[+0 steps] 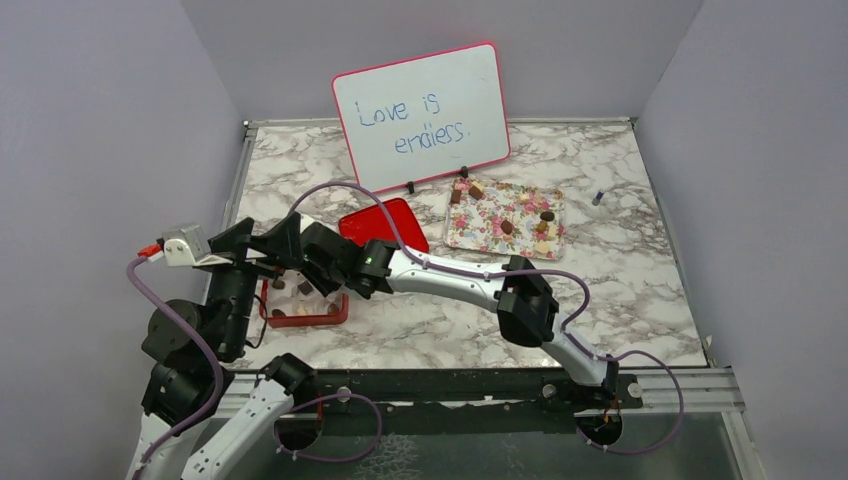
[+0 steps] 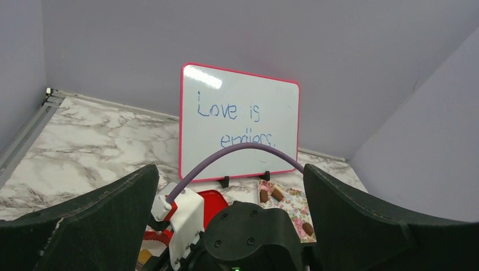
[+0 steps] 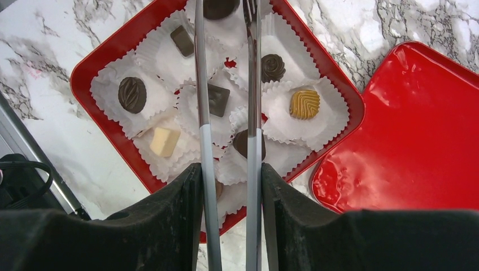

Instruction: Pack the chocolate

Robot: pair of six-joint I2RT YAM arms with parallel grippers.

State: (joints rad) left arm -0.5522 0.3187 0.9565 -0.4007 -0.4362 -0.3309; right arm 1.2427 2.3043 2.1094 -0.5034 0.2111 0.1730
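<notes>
The chocolate lies in two places. Several pieces (image 1: 507, 227) sit on the flower-patterned tray (image 1: 470, 235). Others sit in white paper cups in the red box (image 3: 85, 84): a dark oval (image 3: 131, 94), a cream block (image 3: 164, 141), a tan one (image 3: 304, 104). My right gripper (image 3: 229, 180) is partly open around metal tongs (image 3: 200, 113) over the box. A dark piece (image 3: 219, 7) lies between the tong tips at the frame edge; I cannot tell if it is gripped. In the top view my right gripper (image 1: 322, 272) covers the box (image 1: 300, 320). My left gripper (image 2: 229, 169) is open and empty, raised beside it.
The red lid (image 3: 406, 130) lies flat right of the box, also in the top view (image 1: 385, 222). A whiteboard (image 1: 420, 115) stands at the back. A small vial (image 1: 597, 197) is at the far right. Grey walls enclose the marble table.
</notes>
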